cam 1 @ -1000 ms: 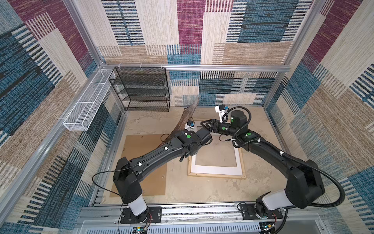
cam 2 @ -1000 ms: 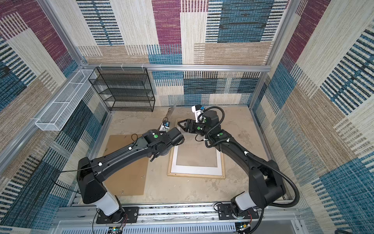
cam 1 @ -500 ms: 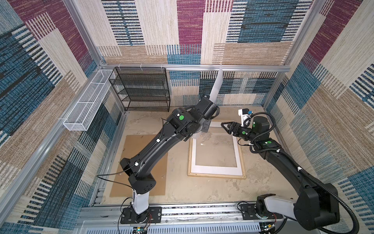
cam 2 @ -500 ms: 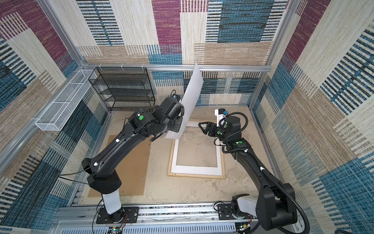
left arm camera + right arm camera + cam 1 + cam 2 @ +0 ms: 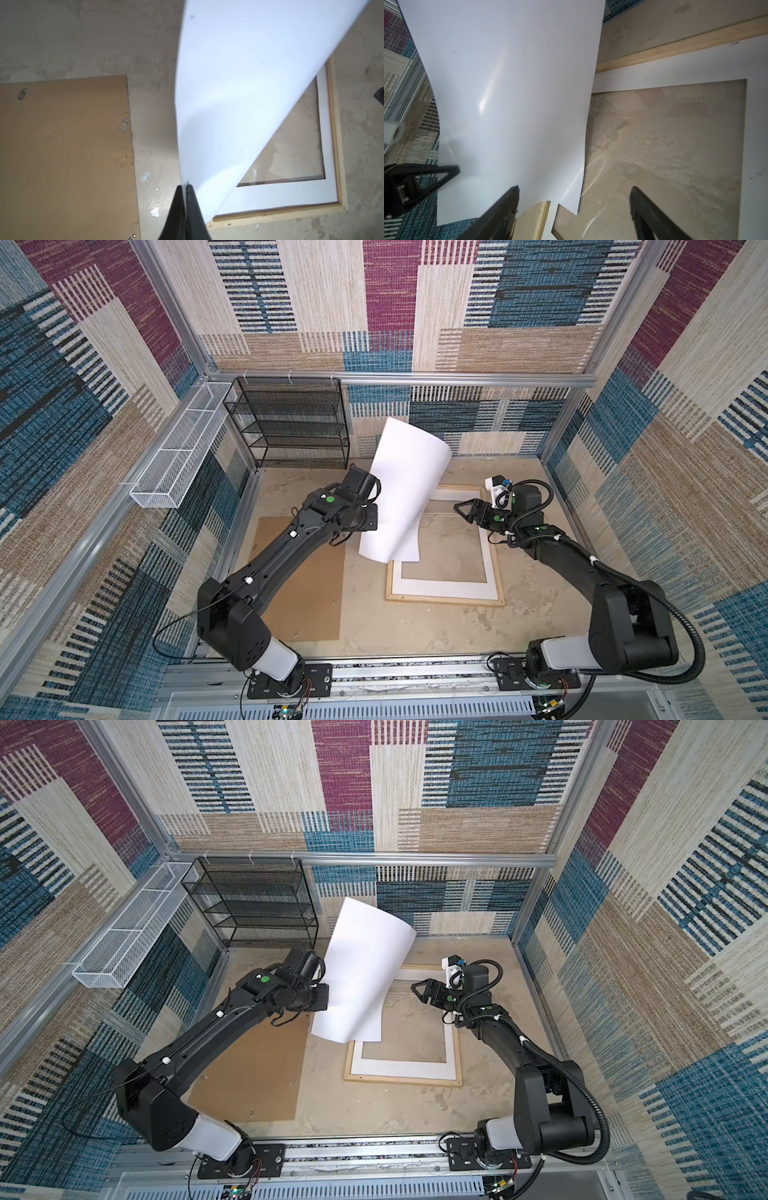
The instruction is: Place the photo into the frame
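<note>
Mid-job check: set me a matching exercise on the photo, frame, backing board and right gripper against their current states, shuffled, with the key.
1 photo
2 frame
3 backing board
4 right gripper

A flat on the table, white mat inside
B jaws open, empty
C curled in the air, pinched by the left gripper
D brown, lying flat left of the frame

Pairs: 1-C, 2-A, 3-D, 4-B

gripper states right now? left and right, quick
Left gripper: shut on the large curled paper photo, white back showing.
Right gripper: open, holding nothing.
</note>
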Robot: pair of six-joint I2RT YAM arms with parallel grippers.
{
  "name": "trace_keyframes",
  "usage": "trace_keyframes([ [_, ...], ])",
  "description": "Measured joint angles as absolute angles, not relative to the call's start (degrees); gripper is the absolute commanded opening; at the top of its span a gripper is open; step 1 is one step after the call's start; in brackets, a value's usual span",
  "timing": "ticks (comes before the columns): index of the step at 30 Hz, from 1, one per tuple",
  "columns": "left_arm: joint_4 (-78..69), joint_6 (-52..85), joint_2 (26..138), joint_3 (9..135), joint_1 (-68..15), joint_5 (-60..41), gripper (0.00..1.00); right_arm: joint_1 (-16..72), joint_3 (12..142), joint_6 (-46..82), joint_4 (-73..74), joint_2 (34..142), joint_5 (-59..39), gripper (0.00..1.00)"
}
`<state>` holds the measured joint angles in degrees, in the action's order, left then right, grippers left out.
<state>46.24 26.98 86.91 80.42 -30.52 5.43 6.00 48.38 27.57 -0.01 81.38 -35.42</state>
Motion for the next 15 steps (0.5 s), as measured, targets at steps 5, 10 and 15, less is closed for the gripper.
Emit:
trace_keyframes([
  [5,41.7,27.2,87.0,75.5,-26.6,3.9,0.0,6.0,49.1,27.6,0.1,85.3,-36.5,0.85],
  [10,38.9,27.0,88.8,73.3,-25.9,4.2,0.0,6.9,50.0,27.6,0.3,89.5,-37.0,0.85],
  [15,36.8,27.3,90.7,69.1,-25.9,4.6,0.0,8.8,51.0,27.6,0.5,93.5,-36.9,0.85],
])
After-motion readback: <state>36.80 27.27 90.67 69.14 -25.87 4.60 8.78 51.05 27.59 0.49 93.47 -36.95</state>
